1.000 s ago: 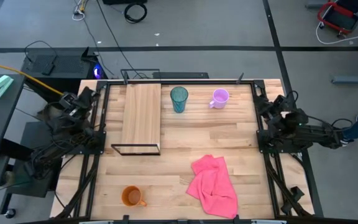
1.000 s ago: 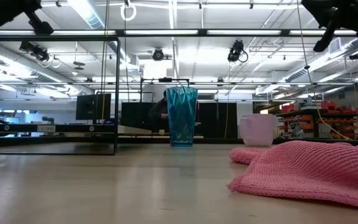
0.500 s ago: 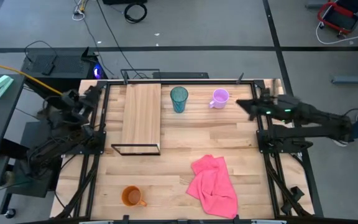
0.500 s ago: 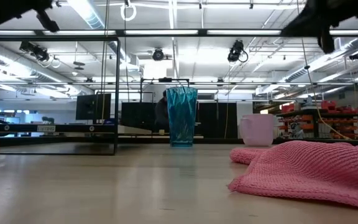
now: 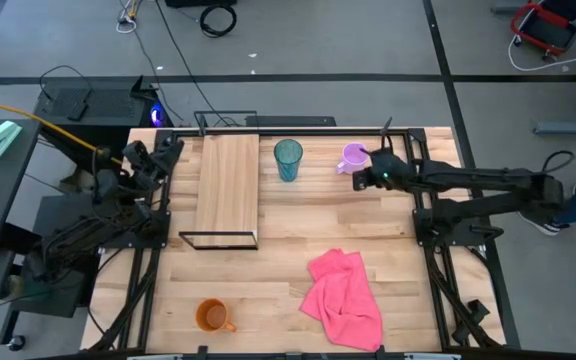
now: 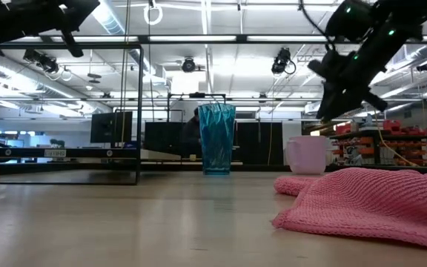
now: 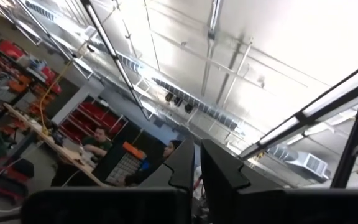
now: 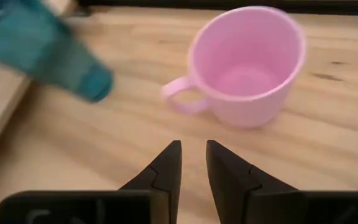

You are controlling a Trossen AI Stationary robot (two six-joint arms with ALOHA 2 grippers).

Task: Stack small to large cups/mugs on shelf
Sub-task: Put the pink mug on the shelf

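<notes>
worktop [image 5: 298, 225]: slatted wood, carries everything; both arms at its sides.
shelf [image 5: 228, 185]: light plank in black wire frame, well apart from the right pincer, beyond the tumbler; nothing on it yet.
pink cloth [image 5: 346, 296]: crumpled, well apart from the right pincer toward the near edge; not part of the job.
teal tumbler [image 5: 288, 159]: upright, tallest cup, near the right pincer, between it and the shelf.
purple mug [image 5: 353, 157]: upright, handle toward the tumbler, just beside the right pincer and ahead of its tips; wrist view shows it empty.
orange mug [image 5: 212, 316]: upright, farthest from the right pincer, near the worktop's front corner on the left-arm side.
right pincer [image 8: 192, 163]: out over the worktop, aimed at the purple mug, fingers narrow with a slim gap, holding nothing, not touching the mug.
left pincer [image 7: 196, 163]: parked at the worktop's left edge, pointing up at the ceiling, fingers nearly together, empty.
handling: mug looks like light rigid plastic, smooth, likely to slide or tip if nudged; not fragile.
grip: fingers must widen first; take the rim wall, one finger inside and one outside, away from the handle.
progress: judged at the start, no cup stacked.
</notes>
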